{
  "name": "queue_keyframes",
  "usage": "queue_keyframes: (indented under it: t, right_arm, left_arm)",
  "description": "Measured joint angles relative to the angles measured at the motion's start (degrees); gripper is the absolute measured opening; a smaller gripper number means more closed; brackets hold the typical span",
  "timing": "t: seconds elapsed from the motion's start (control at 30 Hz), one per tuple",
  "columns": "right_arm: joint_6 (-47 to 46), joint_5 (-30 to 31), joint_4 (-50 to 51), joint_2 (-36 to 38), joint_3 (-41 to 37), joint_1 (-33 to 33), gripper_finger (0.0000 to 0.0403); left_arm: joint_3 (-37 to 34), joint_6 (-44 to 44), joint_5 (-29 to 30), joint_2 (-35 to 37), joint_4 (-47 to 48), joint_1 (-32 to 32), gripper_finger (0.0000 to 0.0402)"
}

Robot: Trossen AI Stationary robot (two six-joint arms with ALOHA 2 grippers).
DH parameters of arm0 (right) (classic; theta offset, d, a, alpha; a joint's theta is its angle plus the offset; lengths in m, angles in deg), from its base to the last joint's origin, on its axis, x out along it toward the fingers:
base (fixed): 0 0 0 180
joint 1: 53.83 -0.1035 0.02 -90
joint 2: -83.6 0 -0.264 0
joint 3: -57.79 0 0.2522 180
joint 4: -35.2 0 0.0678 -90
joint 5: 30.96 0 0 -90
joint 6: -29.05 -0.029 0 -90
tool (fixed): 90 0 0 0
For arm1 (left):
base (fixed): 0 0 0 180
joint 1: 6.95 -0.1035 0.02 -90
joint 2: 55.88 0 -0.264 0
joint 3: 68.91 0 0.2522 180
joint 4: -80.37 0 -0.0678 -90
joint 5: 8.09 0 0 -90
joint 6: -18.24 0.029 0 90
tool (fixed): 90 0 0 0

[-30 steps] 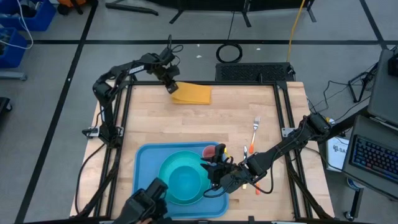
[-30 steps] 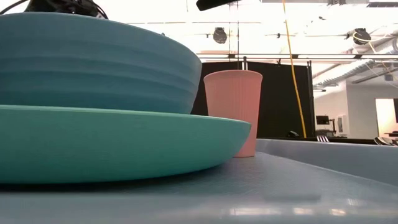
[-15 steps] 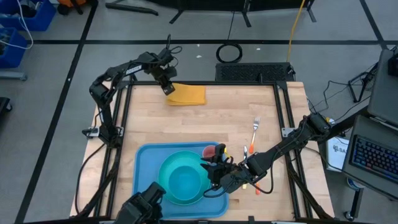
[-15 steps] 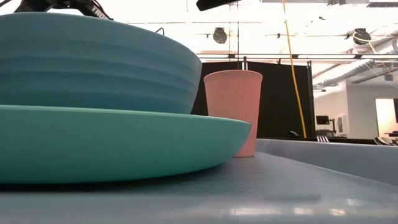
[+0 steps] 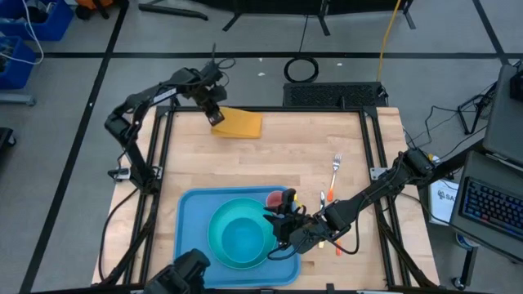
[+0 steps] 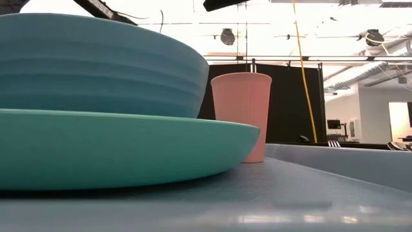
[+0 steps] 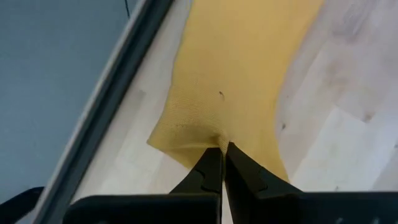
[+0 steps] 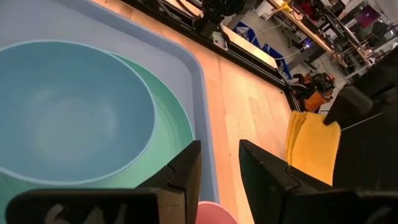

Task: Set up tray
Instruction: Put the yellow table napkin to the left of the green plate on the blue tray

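The blue tray (image 5: 192,219) lies at the table's near edge. On it sits a turquoise plate (image 5: 260,255) with a blue bowl (image 5: 237,233), and a pink cup (image 5: 276,198) stands at the tray's far right. The low view shows bowl (image 6: 96,64), plate (image 6: 129,148) and cup (image 6: 241,109) up close. A yellow napkin (image 5: 241,123) is at the table's far left. My left gripper (image 5: 215,117) is shut on it. My right gripper (image 5: 276,222) hovers open over the tray's right side, beside the plate and cup. My left gripper pinches the napkin's left edge (image 7: 214,134) between its two fingers. It comes slanting down from the far left. The cloth puckers at the fingers; the rest of the napkin (image 7: 242,68) slopes down from them.
A fork (image 5: 335,167) and orange-handled cutlery (image 5: 325,196) lie on the wood right of the tray, by the right arm. A dark frame rail (image 7: 106,106) runs along the table's left edge next to the napkin. Bare wood (image 5: 270,163) spreads between napkin and tray.
My left gripper has moved toward the table's left edge, staying shut, and the napkin has come along with it toward the far left corner. The right arm has kept still.
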Motion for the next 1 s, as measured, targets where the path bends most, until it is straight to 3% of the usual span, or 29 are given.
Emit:
queue_keyframes:
  t: [0.2, 0.4, 1.0]
  right_arm:
    - [1.5, 0.0, -0.5, 0.0, 0.0, 0.1, 0.0100]
    - [3.2, 0.0, -2.5, 0.0, 0.0, 0.1, 0.0100]
    - [6.6, 0.0, -3.8, 0.0, 0.0, 0.1, 0.0100]
  left_arm:
    - [0.0, -0.2, 0.9, 6.3, 2.1, 0.5, 0.0002]
    - [0.0, -0.4, 6.3, 11.0, 4.4, 1.8, 0.0002]
    - [0.0, -4.9, 16.8, 19.5, 14.6, 12.5, 0.0002]
